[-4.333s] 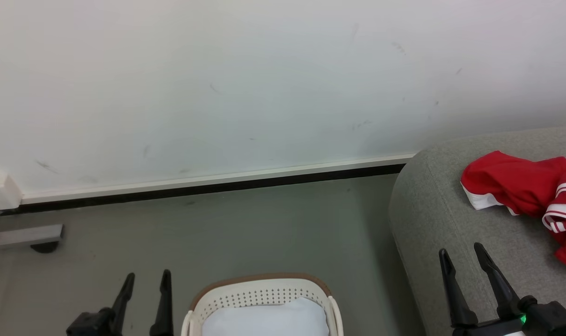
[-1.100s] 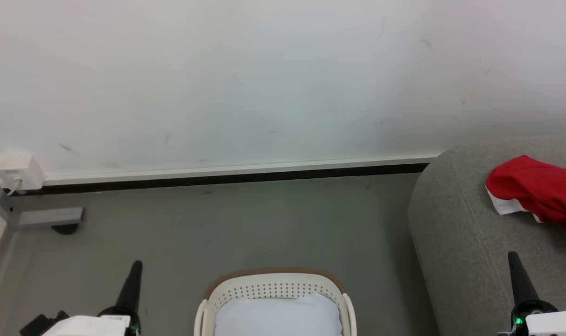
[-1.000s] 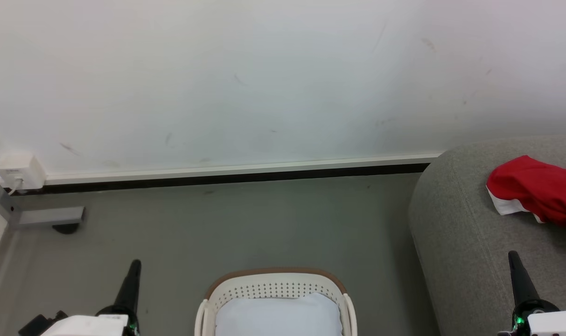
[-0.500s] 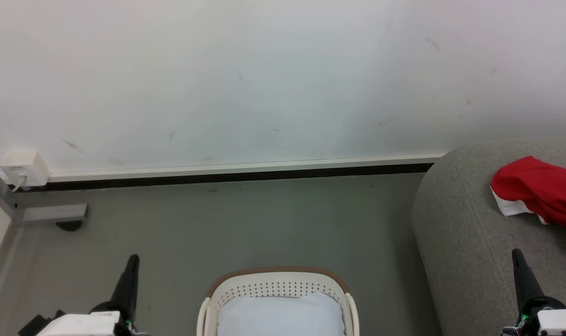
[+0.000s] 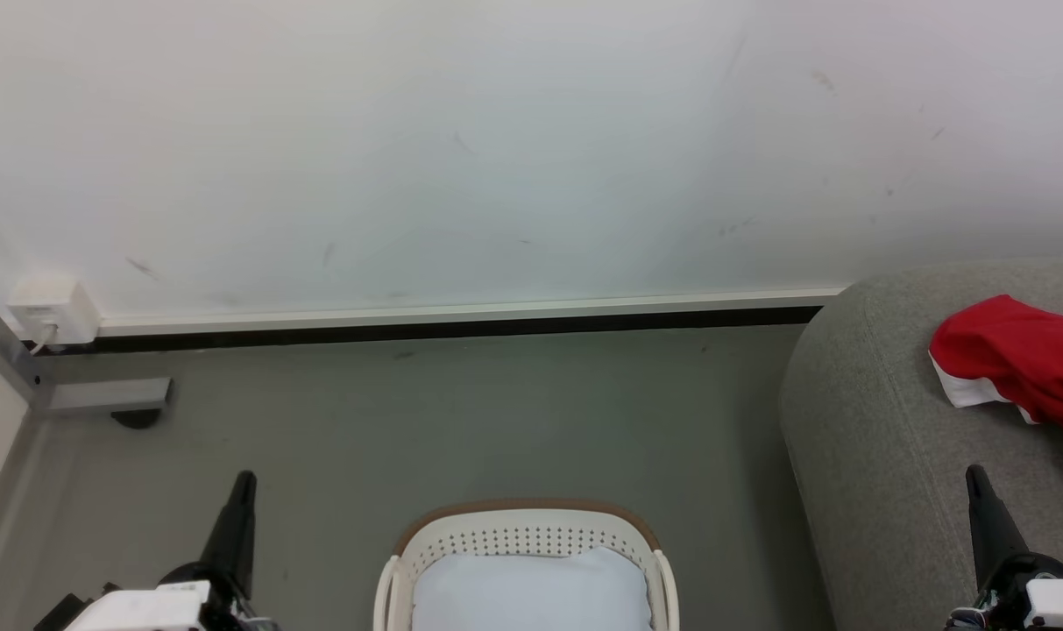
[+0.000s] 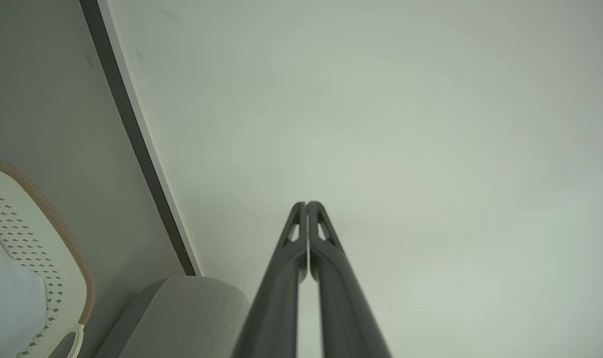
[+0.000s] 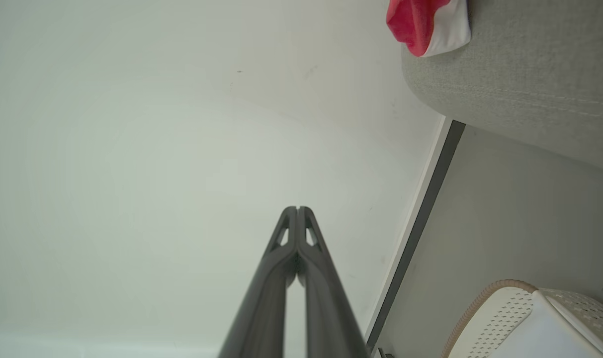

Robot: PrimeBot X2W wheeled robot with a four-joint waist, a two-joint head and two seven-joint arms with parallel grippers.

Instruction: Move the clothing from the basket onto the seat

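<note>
At lower left, the left gripper (image 5: 242, 492) points up toward the wall (image 5: 496, 149), its two fingers pressed together and holding nothing. In the middle, the basket (image 5: 518, 511) stands on the floor (image 5: 461, 421), holding a pale white-blue cloth (image 5: 531, 592). At right, the clothing (image 5: 1017, 361) lies on the seat (image 5: 873, 456). Its long axis runs across the view and off the right edge, with the white-trimmed edge facing left. At lower right, the right gripper (image 5: 976, 480) points up over the seat, pressed together and empty.

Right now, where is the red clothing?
In the head view, the red clothing lies far right on the grey seat, apart from the basket.
</note>
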